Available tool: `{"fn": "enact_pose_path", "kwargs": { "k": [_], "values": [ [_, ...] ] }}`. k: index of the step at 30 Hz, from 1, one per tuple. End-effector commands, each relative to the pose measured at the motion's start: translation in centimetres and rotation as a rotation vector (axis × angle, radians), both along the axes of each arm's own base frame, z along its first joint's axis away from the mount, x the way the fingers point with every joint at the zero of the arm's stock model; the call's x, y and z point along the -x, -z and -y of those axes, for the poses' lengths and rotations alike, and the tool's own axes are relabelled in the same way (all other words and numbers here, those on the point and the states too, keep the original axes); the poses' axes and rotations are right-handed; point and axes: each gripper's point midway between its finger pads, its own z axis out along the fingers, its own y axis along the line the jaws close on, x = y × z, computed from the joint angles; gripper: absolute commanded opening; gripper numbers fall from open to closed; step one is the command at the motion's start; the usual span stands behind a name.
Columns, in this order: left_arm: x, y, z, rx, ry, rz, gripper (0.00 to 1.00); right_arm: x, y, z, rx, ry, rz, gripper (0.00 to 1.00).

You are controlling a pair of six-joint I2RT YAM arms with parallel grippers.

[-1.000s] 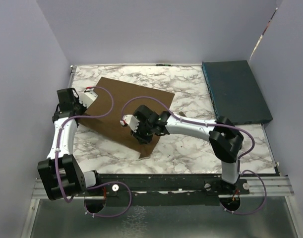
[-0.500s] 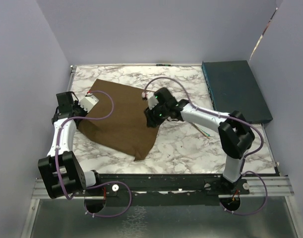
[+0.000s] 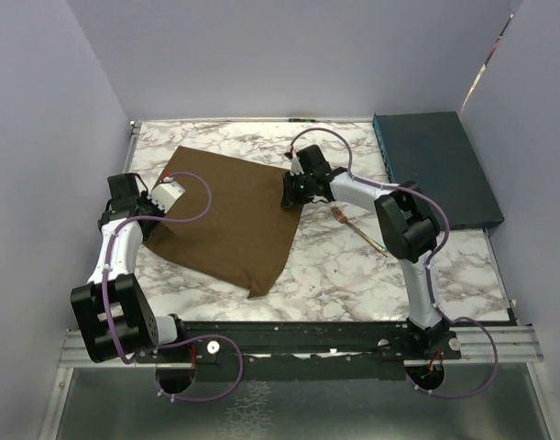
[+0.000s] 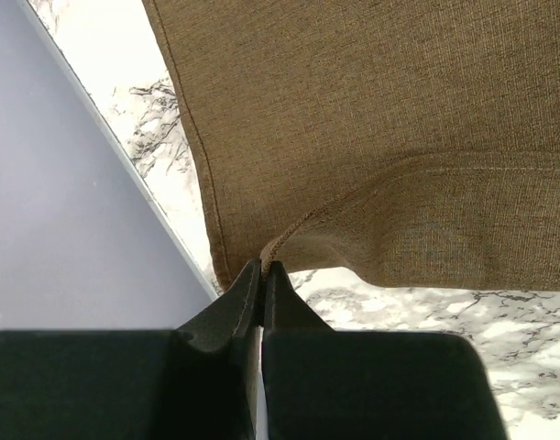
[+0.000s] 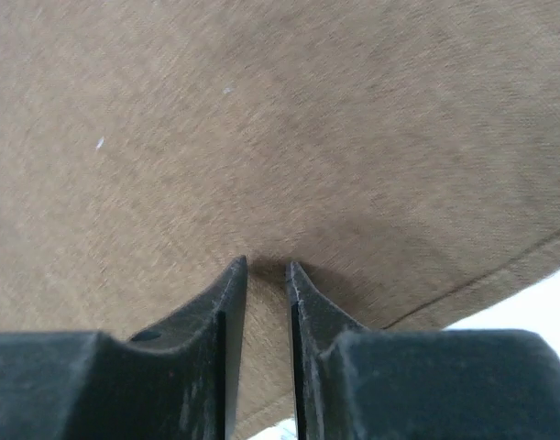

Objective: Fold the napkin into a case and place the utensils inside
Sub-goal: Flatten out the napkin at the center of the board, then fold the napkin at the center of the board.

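1. Napkin [image 3: 229, 225] lay spread flat, well left of the box [image 3: 435, 170], not yet folded.
2. The left claw [image 4: 262, 268] was clamped on the side farthest from the box; a sharp pull could have dragged the cloth askew.
3. The right claw [image 5: 267, 266], jaws narrowly parted and holding nothing, rested on the corner nearest the box; closing might have bunched cloth.
4. The fork [image 3: 359, 230], between napkin and box, risked being swept aside.

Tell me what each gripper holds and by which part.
Left gripper pinches the napkin by its hemmed left edge. Right gripper rests its narrow-set tips on the napkin near its right edge; whether it grips cannot be told.
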Motion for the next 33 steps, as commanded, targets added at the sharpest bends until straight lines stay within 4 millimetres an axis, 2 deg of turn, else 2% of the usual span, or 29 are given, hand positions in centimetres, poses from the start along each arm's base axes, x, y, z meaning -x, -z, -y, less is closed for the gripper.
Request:
{"fn": "enact_pose_path", "kwargs": {
  "k": [1, 5, 9, 11, 13, 16, 17, 21, 23, 26, 29, 31, 33],
  "values": [
    [0.5, 0.9, 0.7, 0.052, 0.000, -0.026, 0.00, -2.9, 3.0, 3.5, 0.033, 0.157, -0.099, 0.24],
    [-0.3, 0.6, 1.1, 0.096, -0.019, -0.013, 0.00, -4.9, 4.2, 4.8, 0.061, 0.195, -0.116, 0.21],
    [-1.4, -0.1, 1.2, 0.138, -0.054, 0.005, 0.00, -7.3, 3.7, 4.2, 0.061, 0.184, -0.087, 0.21],
    [-1.7, -0.5, 1.2, 0.146, -0.058, 0.012, 0.00, -6.9, 2.0, 3.4, 0.023, 0.143, -0.080, 0.27],
    [-1.8, -0.7, 1.4, 0.155, -0.056, 0.014, 0.00, -6.2, -0.4, 2.9, -0.015, 0.122, -0.002, 0.43],
    [-1.7, -0.6, 1.9, 0.184, -0.052, 0.007, 0.00, -3.8, -4.2, 3.0, -0.021, 0.094, 0.133, 0.90],
    [-1.6, -0.5, 2.1, 0.195, -0.051, 0.002, 0.00, -2.8, -5.1, 3.4, -0.013, 0.098, 0.171, 0.98],
    [-1.3, 0.1, 2.6, 0.215, -0.046, -0.017, 0.00, 2.4, -7.9, 5.1, 0.013, 0.122, 0.336, 1.00],
    [-1.3, 0.4, 2.7, 0.217, -0.045, -0.023, 0.00, 5.1, -8.2, 6.2, 0.050, 0.142, 0.396, 1.00],
    [-1.2, 0.5, 2.7, 0.219, -0.045, -0.028, 0.00, 9.9, -7.7, 6.2, 0.104, 0.102, 0.452, 0.97],
    [-1.1, 0.5, 2.7, 0.216, -0.047, -0.030, 0.00, 14.9, -6.5, 5.0, 0.134, 0.023, 0.468, 0.95],
    [-1.1, 0.5, 2.6, 0.209, -0.048, -0.030, 0.00, 17.5, -5.5, 4.1, 0.147, -0.021, 0.468, 0.92],
    [-1.1, 0.5, 2.4, 0.202, -0.052, -0.033, 0.00, 19.4, -4.7, 3.2, 0.147, -0.049, 0.465, 0.89]
  ]
}}
